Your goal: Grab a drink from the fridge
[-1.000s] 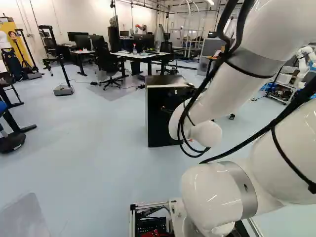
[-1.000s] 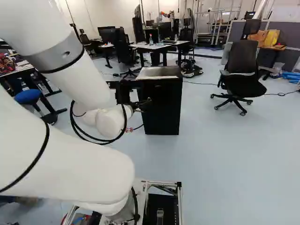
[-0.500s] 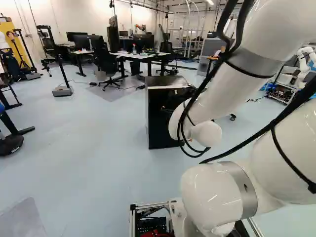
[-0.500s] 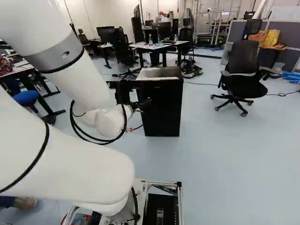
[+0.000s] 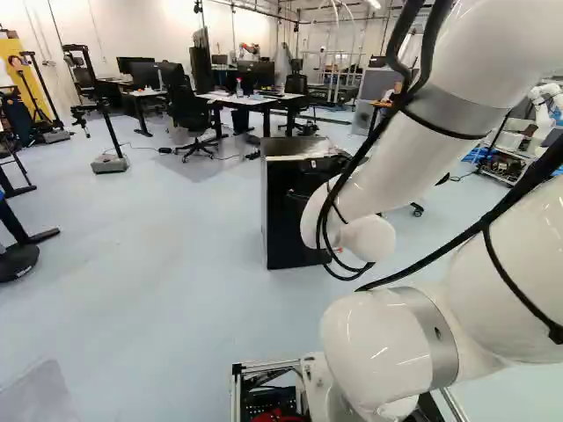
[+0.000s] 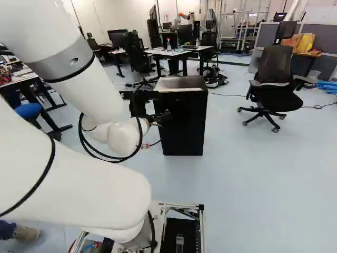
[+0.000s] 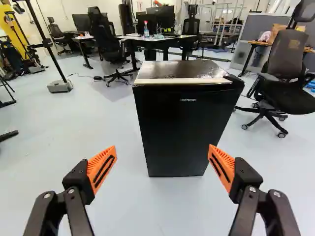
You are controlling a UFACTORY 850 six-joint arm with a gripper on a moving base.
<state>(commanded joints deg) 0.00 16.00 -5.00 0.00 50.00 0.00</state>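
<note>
Claw (image 6: pixel 164 117) fingers are held wide apart, the shut black fridge (image 7: pixel 184 128) framed ahead between them. At the left of the left base view a pole stand (image 5: pixel 110 163) is seen, then a desk (image 5: pixel 237 99) behind the fridge, topped by a bottle (image 5: pixel 239 89); right of the fridge, an office chair (image 6: pixel 272 98) is parked.

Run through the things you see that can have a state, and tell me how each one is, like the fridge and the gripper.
Gripper: open, holding nothing.
Fridge: upright, door shut.
Office chair at the right of the right base view: unoccupied.
Bottle on the desk: upright.
</note>
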